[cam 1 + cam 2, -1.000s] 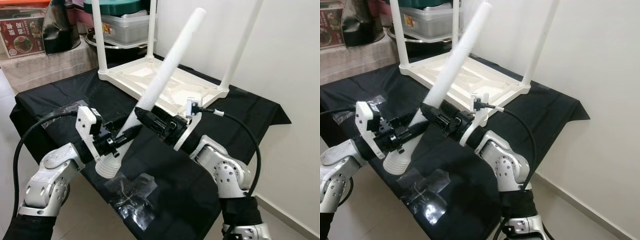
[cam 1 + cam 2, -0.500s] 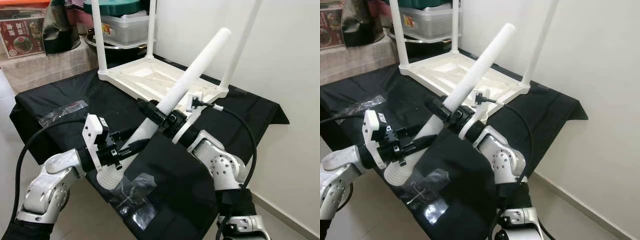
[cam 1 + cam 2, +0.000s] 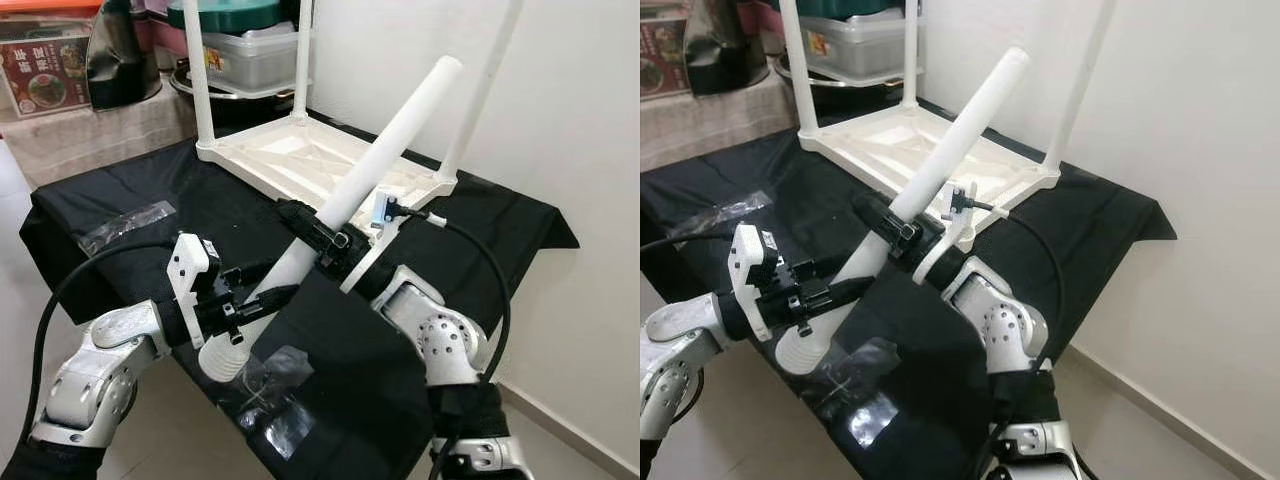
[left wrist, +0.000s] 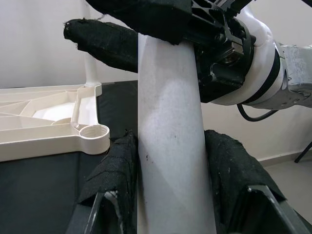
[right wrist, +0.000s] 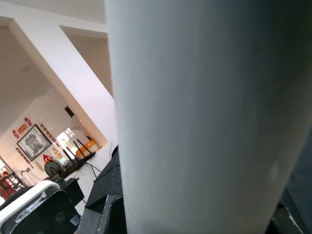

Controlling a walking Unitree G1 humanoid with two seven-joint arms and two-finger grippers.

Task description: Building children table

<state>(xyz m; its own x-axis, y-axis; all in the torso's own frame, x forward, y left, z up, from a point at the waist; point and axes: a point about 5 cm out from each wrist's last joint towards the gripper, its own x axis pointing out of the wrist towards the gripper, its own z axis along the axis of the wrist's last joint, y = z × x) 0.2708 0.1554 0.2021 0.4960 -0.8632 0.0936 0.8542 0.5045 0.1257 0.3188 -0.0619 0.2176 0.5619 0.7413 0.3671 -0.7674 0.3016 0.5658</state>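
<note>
Right pincer (image 3: 322, 237): closed round the middle of the loose white leg (image 3: 385, 145), black fingers wrapped on either side of the tube, holding it tilted over the counter.
Left pincer (image 3: 256, 296): clamped on the same leg lower down, just above its ribbed threaded end (image 3: 222, 360); the left wrist view shows a padded finger (image 4: 113, 170) pressed against each flank of the tube.
Counter (image 3: 500, 215): draped in black cloth, with the upturned white table frame (image 3: 310, 160) lying at its far side.
Table frame: three legs already stand up from its corners; the corner nearest the pincers has an empty round socket (image 4: 94, 131).
Step in hand: fitting the fourth leg, as I judge it. The leg is carried by both pincers and not yet at the socket.
Next move: the threaded end is toward the counter's near edge, pointing away from the frame, so the leg probably has to be turned end for end, stood upright over the socket, then pushed or twisted in.
In the way: the standing leg (image 3: 478, 95) at the right far corner is close to the tilted leg's top, and could be struck during a swing.
Smaller things: clear plastic wrappers lie on the cloth, one by the near edge (image 3: 268, 390) and one toward the left edge (image 3: 125, 225).
</note>
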